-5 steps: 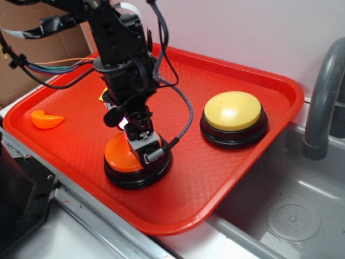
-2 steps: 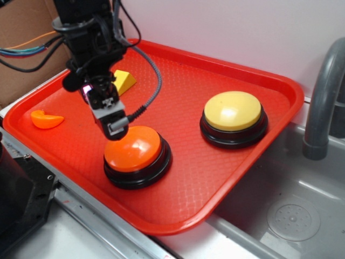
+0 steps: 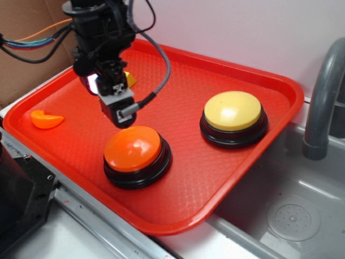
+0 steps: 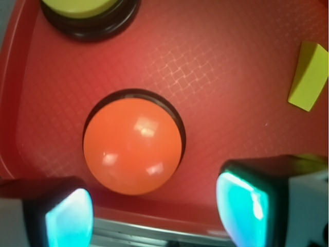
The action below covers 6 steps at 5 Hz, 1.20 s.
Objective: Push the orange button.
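My jaws stand spread, nothing between them, and my gripper (image 3: 119, 113) hangs above the tray (image 3: 232, 167), clear of the orange button (image 3: 133, 148), which sits near the front rim. Held high, I can see the whole dome below me. Around it: the yellow button (image 3: 233, 111) well apart, a yellow block (image 4: 310, 76), an orange wedge (image 3: 46, 118). Nothing blocks a descent.
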Tool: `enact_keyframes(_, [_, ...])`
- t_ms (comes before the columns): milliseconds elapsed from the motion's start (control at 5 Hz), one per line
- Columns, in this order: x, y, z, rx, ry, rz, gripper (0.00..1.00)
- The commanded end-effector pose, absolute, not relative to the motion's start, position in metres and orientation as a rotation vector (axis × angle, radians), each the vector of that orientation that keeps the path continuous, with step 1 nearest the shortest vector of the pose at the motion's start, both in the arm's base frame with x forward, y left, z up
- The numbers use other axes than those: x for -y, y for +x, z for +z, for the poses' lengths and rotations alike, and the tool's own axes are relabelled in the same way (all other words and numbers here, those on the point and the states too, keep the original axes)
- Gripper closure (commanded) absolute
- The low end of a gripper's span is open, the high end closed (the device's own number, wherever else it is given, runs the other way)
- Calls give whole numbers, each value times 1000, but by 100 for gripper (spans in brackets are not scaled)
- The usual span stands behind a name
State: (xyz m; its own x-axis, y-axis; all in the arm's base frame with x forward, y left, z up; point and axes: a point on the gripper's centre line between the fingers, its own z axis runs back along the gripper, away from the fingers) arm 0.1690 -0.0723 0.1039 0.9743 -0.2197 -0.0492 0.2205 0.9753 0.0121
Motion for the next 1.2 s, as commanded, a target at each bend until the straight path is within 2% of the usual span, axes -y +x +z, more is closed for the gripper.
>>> enact_keyframes(0, [73, 172, 122, -7, 13, -206, 0])
enact_keyframes(1000, [66, 162, 145, 36, 32, -173, 0])
